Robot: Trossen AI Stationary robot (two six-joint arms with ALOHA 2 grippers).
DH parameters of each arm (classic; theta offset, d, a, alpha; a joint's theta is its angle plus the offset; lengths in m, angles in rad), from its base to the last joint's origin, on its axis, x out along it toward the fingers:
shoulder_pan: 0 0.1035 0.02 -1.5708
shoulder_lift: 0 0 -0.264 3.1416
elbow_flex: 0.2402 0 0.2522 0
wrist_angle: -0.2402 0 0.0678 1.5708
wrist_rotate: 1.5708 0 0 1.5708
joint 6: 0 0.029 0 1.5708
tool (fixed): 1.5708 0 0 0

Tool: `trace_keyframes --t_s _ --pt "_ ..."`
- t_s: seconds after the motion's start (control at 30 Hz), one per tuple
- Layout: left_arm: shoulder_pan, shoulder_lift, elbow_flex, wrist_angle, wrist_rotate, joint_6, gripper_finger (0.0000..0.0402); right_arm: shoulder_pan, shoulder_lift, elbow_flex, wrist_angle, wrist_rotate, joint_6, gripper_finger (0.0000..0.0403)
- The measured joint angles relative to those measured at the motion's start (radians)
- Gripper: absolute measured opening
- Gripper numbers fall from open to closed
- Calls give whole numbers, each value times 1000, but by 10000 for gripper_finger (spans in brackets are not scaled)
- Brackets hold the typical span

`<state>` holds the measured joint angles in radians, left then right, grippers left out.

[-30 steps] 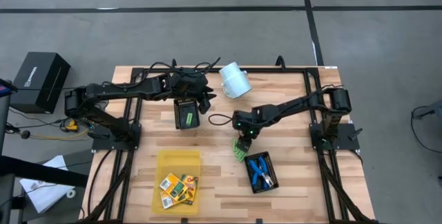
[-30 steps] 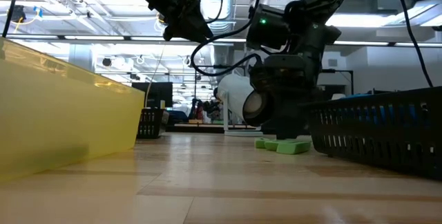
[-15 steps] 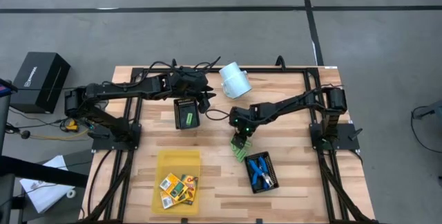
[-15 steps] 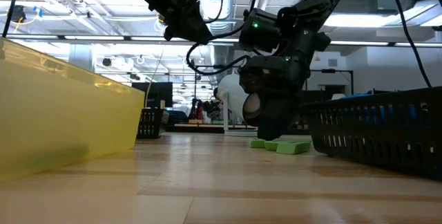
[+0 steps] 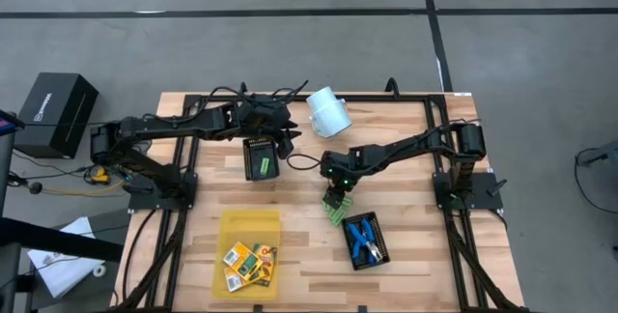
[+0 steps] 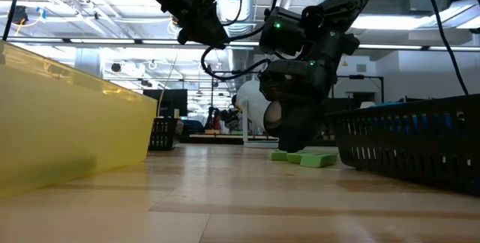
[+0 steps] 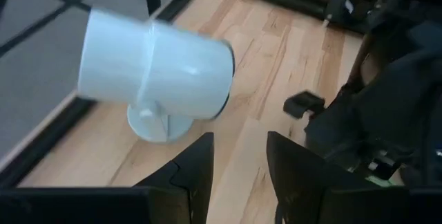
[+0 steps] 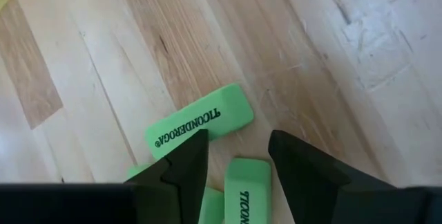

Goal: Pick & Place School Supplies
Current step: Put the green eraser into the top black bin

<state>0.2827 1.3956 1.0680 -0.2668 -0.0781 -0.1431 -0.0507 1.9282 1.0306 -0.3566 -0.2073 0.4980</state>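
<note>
Right gripper (image 8: pixel 237 156) | open, empty, above green erasers (image 8: pixel 199 121), frame centre | straddle one eraser only | left gripper (image 7: pixel 238 156) open, upper centre.

Green erasers (image 8: pixel 200 124): three in the right wrist view, two partly behind the dark fingers (image 8: pixel 179 172) and cut by the frame edge; one reads only in part.
Small boxes (image 5: pixel 249 260) in yellow tray (image 5: pixel 249 224): printing too small to read.
Black mesh tray (image 6: pixel 420 142): cut off at low view's edge, contents indistinct.
</note>
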Motion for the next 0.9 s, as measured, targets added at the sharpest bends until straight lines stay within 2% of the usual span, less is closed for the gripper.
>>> trace_keyframes --t_s 0.2,0.37,0.5,0.57,0.67,0.8,0.9 --pt "21 0 -81 -7 21 -48 129 -48 0 0 6 -15 4 162" --pt "4 0 -89 37 204 -78 129 -130 -6 -2 4 -88 -21 162" --pt "-28 0 -88 65 275 -131 125 -205 -171 -30 -95 120 -27 158" --pt "-54 8 -88 69 277 -111 121 -247 -267 -18 -116 159 -43 157" --pt "-89 16 -89 75 287 -40 113 -301 -385 -23 -203 123 -91 162" --pt "-128 33 -86 109 295 121 106 -395 -519 -18 -199 109 -114 174" --pt "-138 67 -65 106 331 183 108 -472 -597 -18 -195 33 -117 183"
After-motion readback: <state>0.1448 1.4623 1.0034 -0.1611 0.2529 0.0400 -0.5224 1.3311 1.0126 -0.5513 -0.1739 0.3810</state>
